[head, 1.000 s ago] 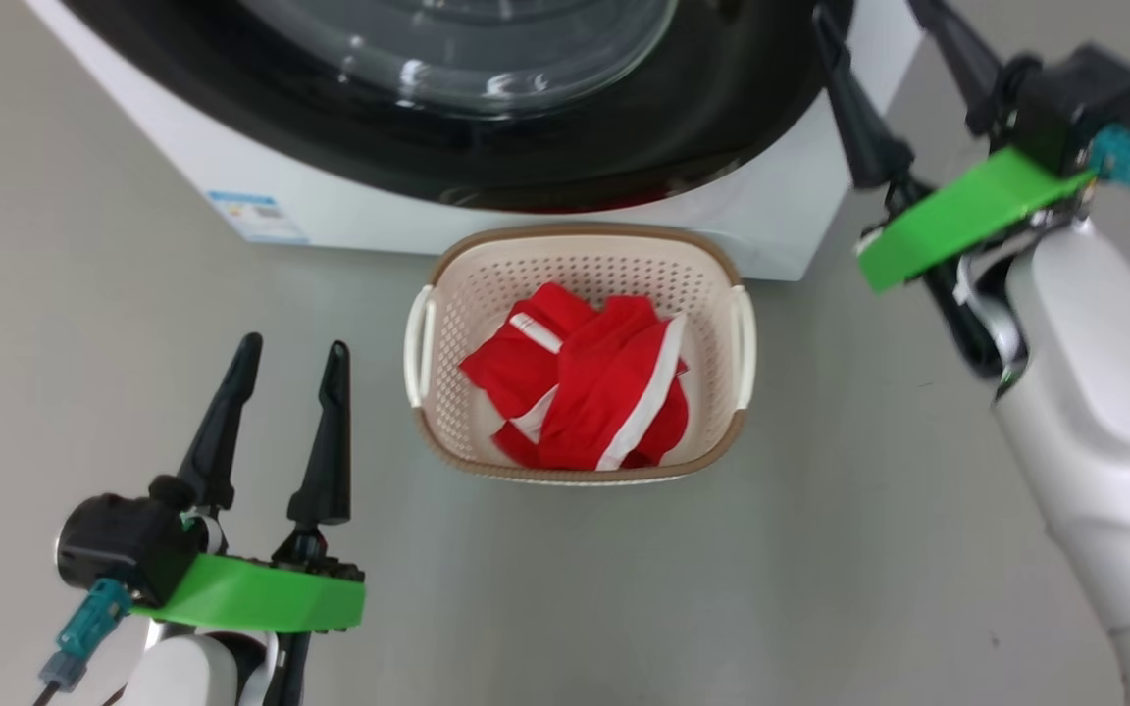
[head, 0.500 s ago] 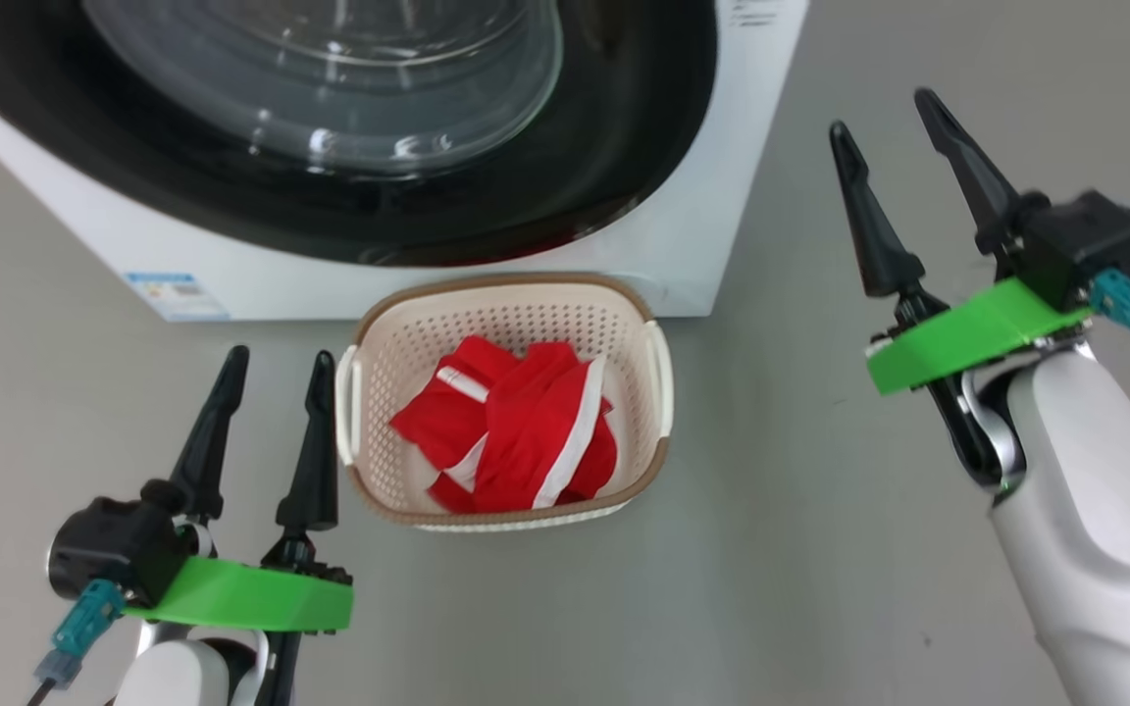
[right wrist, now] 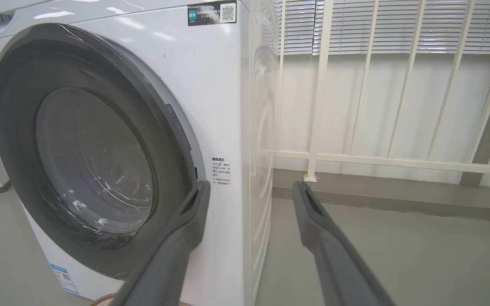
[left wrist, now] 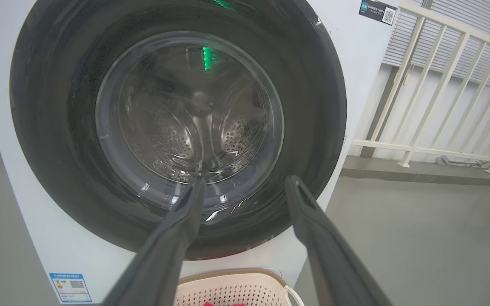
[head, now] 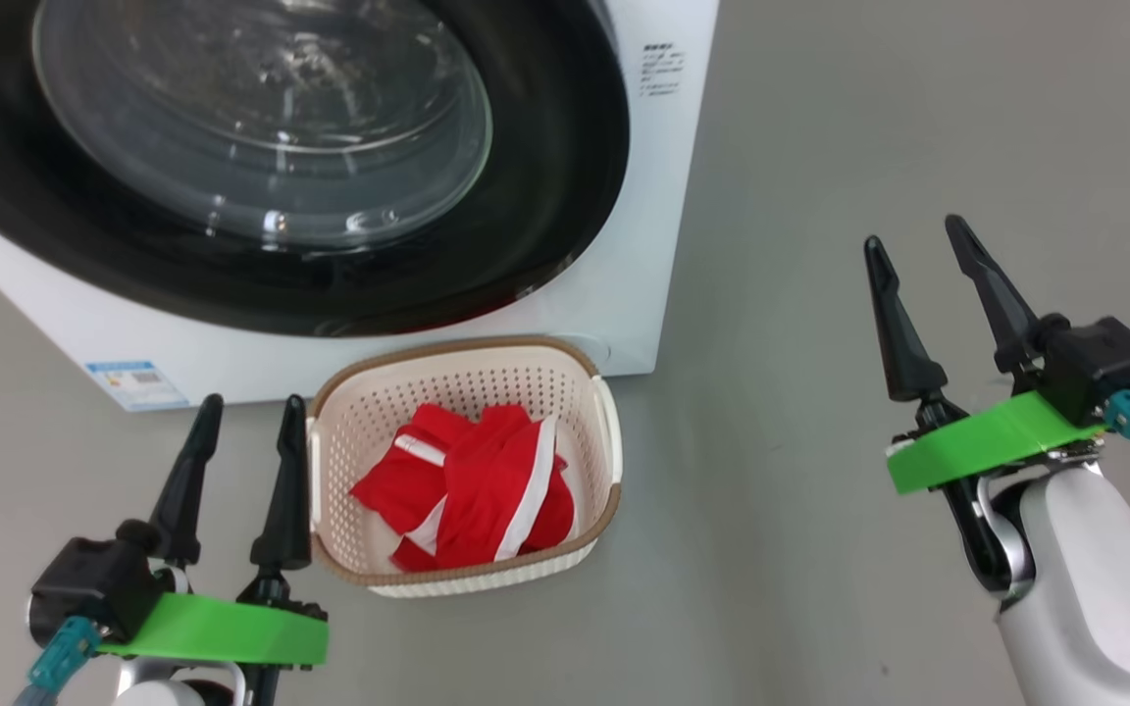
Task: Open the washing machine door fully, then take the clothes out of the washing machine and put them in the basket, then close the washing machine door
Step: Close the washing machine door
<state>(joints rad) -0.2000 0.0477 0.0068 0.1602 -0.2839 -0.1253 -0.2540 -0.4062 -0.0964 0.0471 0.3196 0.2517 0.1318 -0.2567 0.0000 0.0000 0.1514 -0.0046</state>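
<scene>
- A laundry or utility area.
- 1 white washing machine (right wrist: 228,106) stands ahead and left of the right gripper (right wrist: 250,189).
- Plain grey floor (right wrist: 398,255) lies below it; a white railing (right wrist: 377,160) and slatted shutters (right wrist: 398,25) stand beyond its tips.

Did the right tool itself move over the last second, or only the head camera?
Yes. The right tool drew back from the washing machine: earlier it overlapped the machine's right front corner; now it stands clear, right of the basket.
</scene>
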